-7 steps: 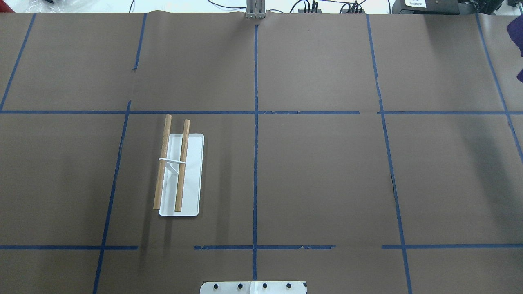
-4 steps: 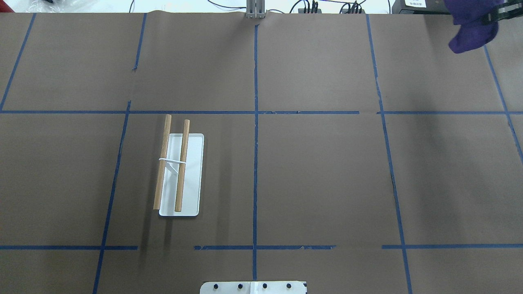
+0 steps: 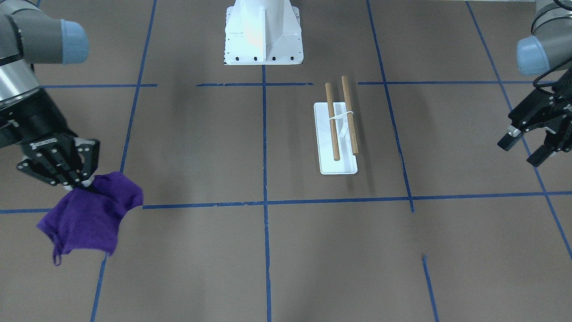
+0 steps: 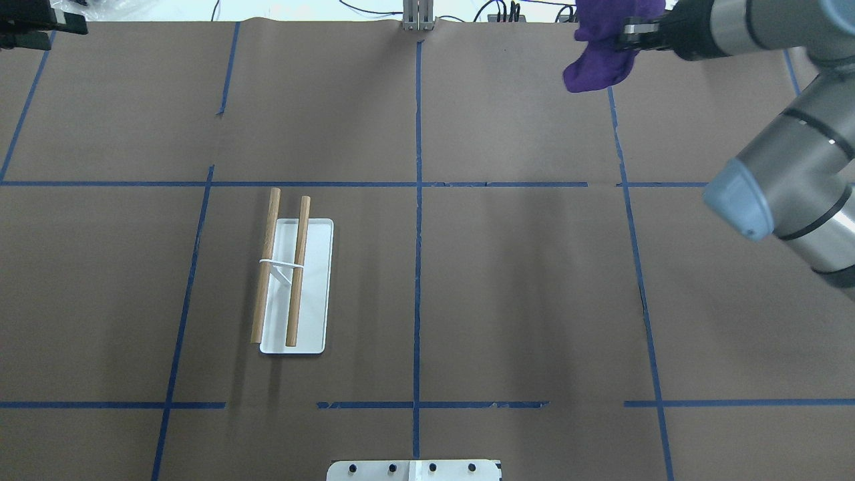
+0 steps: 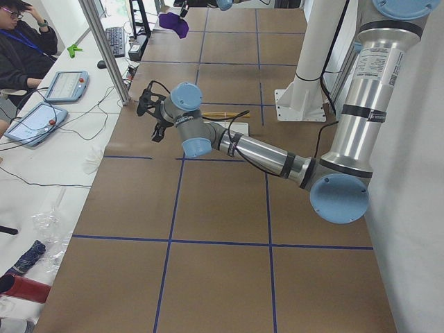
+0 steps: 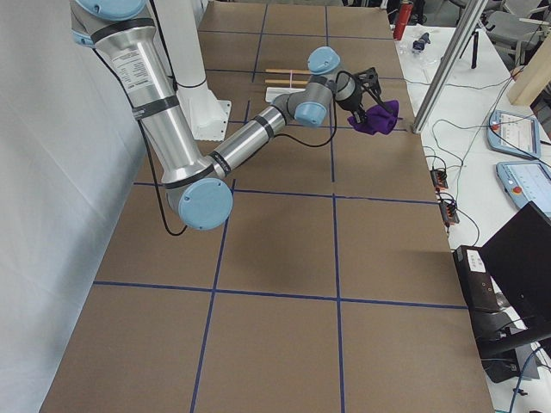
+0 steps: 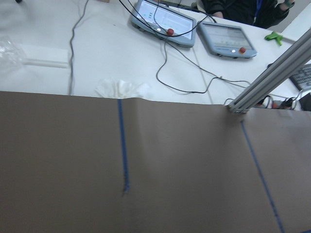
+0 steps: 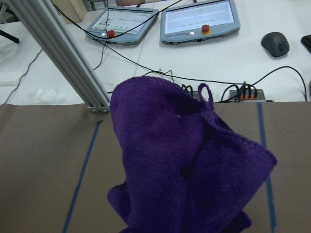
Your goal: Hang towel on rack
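Observation:
My right gripper point(image 3: 82, 181) is shut on a purple towel point(image 3: 87, 219) and holds it in the air over the table's far right part. The towel hangs crumpled below the fingers and also shows in the overhead view point(image 4: 598, 60) and fills the right wrist view point(image 8: 184, 170). The rack point(image 4: 312, 294) stands left of centre: a flat white base with two parallel wooden dowels, nothing on them. It also shows in the front view point(image 3: 338, 167). My left gripper point(image 3: 523, 150) is open and empty, far from the rack, near the table's far left corner point(image 4: 40, 27).
The white metal pedestal point(image 3: 263, 31) stands at the robot's side of the table. Blue tape lines divide the brown table cover point(image 4: 521, 287). Beyond the far edge are an aluminium post point(image 4: 417, 17), cables and tablets point(image 7: 165, 22).
My right arm has swung left along the far edge, carrying the towel from the far right corner toward the middle. The left gripper has come into view at the far left corner.

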Robot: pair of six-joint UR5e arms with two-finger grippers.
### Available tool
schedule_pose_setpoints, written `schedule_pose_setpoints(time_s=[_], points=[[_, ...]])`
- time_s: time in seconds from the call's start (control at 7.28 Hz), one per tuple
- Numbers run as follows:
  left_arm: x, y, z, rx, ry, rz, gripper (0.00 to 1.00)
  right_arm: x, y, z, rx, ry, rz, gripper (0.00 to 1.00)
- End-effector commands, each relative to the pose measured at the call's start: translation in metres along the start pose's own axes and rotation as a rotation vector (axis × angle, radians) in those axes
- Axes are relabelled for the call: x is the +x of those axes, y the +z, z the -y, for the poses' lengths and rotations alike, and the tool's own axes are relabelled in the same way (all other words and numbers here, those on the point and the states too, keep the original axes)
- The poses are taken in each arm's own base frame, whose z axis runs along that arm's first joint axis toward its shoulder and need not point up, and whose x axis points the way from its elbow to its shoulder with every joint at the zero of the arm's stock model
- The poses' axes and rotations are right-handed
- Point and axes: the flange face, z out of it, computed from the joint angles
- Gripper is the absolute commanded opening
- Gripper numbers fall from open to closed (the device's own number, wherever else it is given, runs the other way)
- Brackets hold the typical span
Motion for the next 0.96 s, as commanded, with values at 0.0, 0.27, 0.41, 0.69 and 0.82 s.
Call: schedule_pose_setpoints(time_s=[0.0,0.27,0.41,0.69,0.82], points=[[0.071,0.028,-0.007,0.043,-0.172,-0.146,1.00,-0.096,-0.010,-0.055,0.037,0.014,0.110,0.00],[0.129,0.049,-0.018,-0.001,-0.271,-0.225,1.00,-0.180,-0.011,-0.109,0.051,-0.024,0.198,0.00],[0.155,0.066,-0.030,-0.028,-0.285,-0.255,1.00,-0.203,-0.011,-0.127,0.051,-0.047,0.216,0.00],[0.186,0.091,-0.043,-0.065,-0.237,-0.250,0.94,-0.210,-0.011,-0.136,0.018,-0.188,0.165,0.00],[0.208,0.095,-0.038,-0.064,-0.173,-0.228,0.94,-0.218,-0.011,-0.139,0.004,-0.224,0.141,0.00]])
